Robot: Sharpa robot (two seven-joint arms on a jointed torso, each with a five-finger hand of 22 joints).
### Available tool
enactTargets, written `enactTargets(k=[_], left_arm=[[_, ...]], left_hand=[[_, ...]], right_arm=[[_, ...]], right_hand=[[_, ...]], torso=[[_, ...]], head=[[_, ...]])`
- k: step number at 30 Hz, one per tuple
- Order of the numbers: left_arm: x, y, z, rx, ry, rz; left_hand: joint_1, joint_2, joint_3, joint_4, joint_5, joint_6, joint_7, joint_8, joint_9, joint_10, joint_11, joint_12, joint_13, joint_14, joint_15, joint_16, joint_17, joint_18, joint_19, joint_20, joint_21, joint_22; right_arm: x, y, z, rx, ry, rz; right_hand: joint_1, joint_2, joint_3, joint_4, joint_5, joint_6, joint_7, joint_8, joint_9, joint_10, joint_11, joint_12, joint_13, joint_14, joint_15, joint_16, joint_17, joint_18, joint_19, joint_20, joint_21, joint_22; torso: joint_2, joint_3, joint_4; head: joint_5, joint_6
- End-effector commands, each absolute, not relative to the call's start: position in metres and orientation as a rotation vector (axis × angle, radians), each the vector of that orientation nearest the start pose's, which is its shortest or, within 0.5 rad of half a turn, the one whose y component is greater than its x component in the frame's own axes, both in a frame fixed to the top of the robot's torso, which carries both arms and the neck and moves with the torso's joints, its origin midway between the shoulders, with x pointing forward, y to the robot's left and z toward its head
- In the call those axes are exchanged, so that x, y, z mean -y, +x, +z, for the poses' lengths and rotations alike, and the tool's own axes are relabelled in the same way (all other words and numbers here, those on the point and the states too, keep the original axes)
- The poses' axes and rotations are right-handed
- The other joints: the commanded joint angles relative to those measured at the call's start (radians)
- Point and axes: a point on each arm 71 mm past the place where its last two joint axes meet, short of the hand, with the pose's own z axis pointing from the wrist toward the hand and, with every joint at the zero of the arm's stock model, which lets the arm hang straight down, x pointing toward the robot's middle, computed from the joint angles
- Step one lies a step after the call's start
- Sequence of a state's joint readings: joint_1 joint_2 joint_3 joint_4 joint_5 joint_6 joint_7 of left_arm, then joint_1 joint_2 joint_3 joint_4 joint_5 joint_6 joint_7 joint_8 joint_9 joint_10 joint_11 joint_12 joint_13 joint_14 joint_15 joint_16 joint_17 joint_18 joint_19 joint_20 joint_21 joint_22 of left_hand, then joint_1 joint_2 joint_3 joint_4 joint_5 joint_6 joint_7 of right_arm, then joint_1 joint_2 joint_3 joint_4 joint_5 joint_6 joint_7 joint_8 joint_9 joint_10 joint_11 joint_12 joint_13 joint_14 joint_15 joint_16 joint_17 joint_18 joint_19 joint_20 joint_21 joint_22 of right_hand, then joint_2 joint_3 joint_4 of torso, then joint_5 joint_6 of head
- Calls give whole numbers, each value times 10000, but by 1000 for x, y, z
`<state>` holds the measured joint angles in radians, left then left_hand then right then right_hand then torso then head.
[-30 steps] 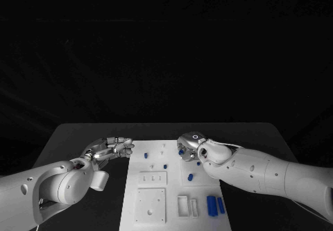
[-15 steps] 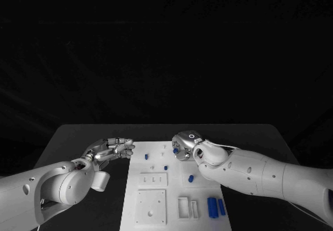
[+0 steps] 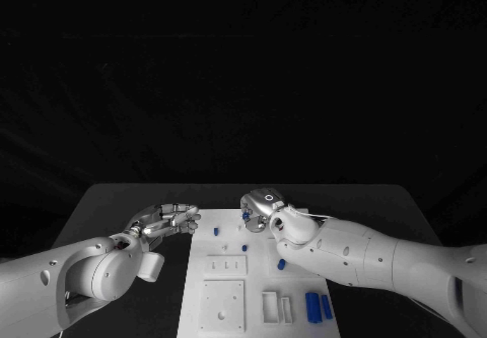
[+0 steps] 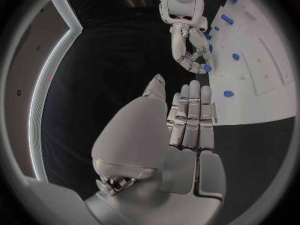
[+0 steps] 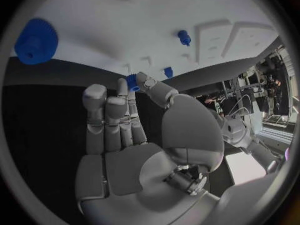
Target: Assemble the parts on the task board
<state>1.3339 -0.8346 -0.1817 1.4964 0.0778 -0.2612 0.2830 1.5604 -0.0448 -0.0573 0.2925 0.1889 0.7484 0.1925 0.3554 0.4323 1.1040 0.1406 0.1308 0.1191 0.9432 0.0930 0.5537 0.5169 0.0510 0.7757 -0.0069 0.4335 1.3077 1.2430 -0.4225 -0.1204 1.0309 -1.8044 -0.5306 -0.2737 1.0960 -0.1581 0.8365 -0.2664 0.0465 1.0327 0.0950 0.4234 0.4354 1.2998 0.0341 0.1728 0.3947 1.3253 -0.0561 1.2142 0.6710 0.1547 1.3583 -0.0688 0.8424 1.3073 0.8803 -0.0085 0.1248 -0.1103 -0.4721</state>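
Over the task board, we had the right hand pinching a small blue part, left hand beside it, fingers curled, holding nothing.

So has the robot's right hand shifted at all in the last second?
Yes. The right hand has slid toward the robot's left across the task board's far end, holding a small blue part at its fingertips.

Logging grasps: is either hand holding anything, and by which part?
The right hand pinches a small blue part at its fingers' tips; which end cannot be told. The left hand holds nothing.
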Motion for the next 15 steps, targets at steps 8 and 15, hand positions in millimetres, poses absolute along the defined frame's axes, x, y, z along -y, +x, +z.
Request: enactTargets(k=[8,15], left_arm=[[-207,499,-174,-15752,-11540,-15021],[-205,498,-173,-15787,-11522,-15070]], left_hand=[[42,19,8,-20,-25,88,-3,-45,-11,57,21,-56,-12,-26,-14,37,-13,138,-43,-17,48,169],[46,20,5,-20,-27,89,-2,-49,-11,60,21,-62,-12,-26,-14,39,-14,137,-43,-17,50,169]], right_arm=[[116,569,-192,-13385,-3457,2841],[113,571,-194,-13542,-3520,2810]], right_hand=[[68,-43,91,2,25,132,0,36,334,166,-122,30,63,-285,-339,41,-21,1071,-62,-82,91,231],[63,-53,105,10,25,131,1,27,340,158,-121,20,91,-286,-338,42,-25,1071,-70,-84,105,229]], torso=[[23,-41,82],[43,-64,103]], head=[[-17,4],[1,21]])
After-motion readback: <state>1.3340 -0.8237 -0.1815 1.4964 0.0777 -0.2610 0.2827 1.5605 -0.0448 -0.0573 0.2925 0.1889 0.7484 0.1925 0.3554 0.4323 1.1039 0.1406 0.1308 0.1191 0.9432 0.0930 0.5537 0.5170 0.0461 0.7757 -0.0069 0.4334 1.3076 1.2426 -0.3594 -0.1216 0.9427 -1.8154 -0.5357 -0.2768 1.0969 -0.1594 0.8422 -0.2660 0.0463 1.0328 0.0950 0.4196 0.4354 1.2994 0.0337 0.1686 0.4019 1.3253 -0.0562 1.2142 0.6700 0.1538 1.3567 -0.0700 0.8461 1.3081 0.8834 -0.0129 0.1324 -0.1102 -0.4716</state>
